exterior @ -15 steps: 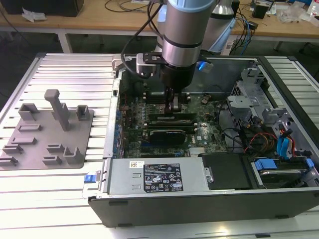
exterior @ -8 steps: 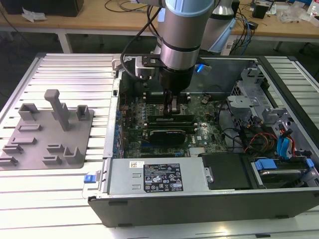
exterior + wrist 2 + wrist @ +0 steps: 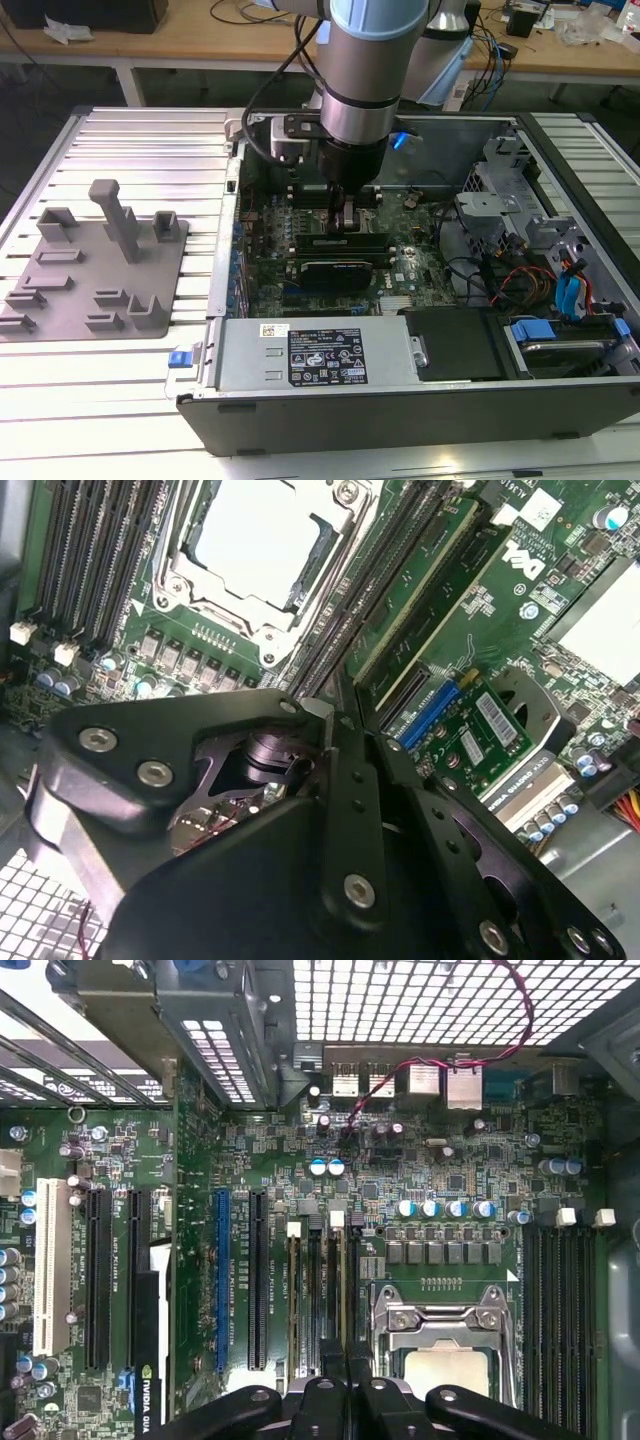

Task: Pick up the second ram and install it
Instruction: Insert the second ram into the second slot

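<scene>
Reaching down into the open computer case point(image 3: 330, 420), the arm point(image 3: 365, 60) sets its jaws over the memory slots just beside the CPU socket point(image 3: 445, 1360), near the middle of the motherboard. The second ram point(image 3: 341, 1290) stands on edge in one of these slots; in the second wrist view its green strip point(image 3: 420, 590) runs from the black fingers point(image 3: 350, 780) along the side of the socket. The jaws look drawn together on the stick's top edge at mid-length, so that each wrist view sees one free half of it. In the exterior view a black-shrouded expansion card point(image 3: 335, 268) lies just in front of the jaws. A gray fixture tray point(image 3: 100, 260) sits on the ribbed surface point(image 3: 120, 140), well apart on the exterior view's left.
</scene>
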`<move>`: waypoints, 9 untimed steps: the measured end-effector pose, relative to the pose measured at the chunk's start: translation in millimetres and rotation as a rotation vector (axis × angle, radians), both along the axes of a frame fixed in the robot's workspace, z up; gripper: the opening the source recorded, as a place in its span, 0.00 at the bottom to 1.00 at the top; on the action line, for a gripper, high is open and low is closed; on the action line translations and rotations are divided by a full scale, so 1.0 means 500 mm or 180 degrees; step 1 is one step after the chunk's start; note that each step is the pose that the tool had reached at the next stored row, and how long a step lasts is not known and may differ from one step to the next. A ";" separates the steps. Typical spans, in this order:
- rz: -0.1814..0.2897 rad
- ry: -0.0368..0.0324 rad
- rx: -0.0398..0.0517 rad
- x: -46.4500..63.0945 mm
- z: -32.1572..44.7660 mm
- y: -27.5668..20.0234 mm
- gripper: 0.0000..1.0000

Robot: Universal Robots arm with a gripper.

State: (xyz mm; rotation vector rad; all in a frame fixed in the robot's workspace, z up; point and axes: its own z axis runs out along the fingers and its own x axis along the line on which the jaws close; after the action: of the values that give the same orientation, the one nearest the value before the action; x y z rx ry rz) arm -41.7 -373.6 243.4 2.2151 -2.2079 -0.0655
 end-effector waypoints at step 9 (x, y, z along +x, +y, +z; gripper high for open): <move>0.0000 0.0000 0.0000 0.001 -0.006 0.0000 0.09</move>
State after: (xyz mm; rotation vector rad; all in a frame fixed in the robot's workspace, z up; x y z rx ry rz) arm -41.5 -373.6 240.6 2.2151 -2.2079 -0.0654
